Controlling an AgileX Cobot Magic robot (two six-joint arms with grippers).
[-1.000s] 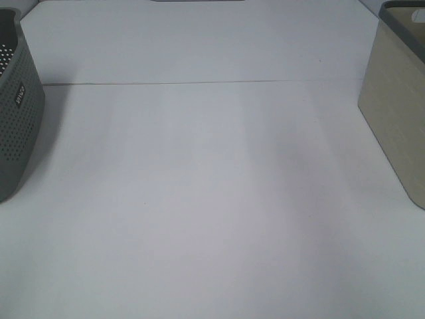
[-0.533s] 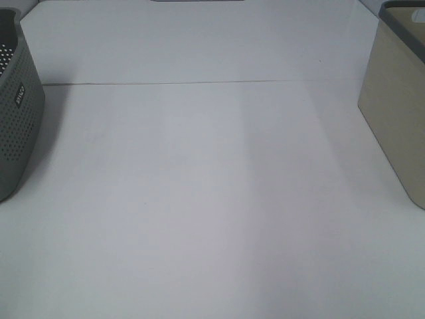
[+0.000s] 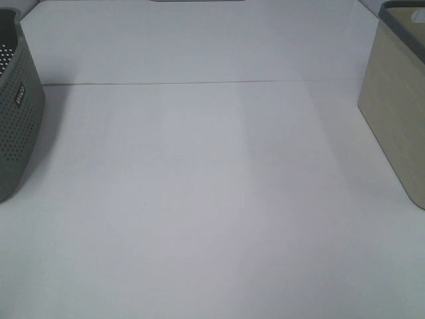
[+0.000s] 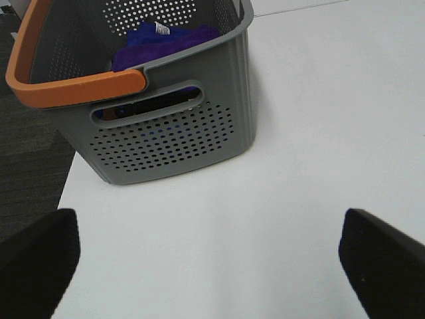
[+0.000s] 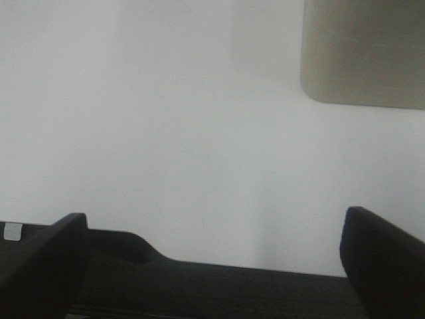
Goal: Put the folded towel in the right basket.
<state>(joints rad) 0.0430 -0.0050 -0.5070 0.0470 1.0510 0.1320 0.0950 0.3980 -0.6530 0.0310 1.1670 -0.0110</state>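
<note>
The folded towel (image 4: 166, 41) is blue-purple with a white tag and lies inside the grey perforated basket (image 4: 172, 143), which has an orange handle (image 4: 66, 90). That basket stands at the table's left edge (image 3: 16, 113). The right basket (image 3: 398, 106) is beige with a grey rim, and its side shows in the right wrist view (image 5: 365, 53). My left gripper (image 4: 212, 266) is open and empty, a short way back from the grey basket. My right gripper (image 5: 212, 266) is open and empty over the bare table, apart from the beige basket. Neither arm shows in the exterior view.
The white table (image 3: 212, 199) has a thin seam (image 3: 199, 82) running across its far part. Dark carpet (image 4: 30, 173) lies beyond the table's edge beside the grey basket. A dark strip (image 5: 212, 292) lies past the table's edge in the right wrist view.
</note>
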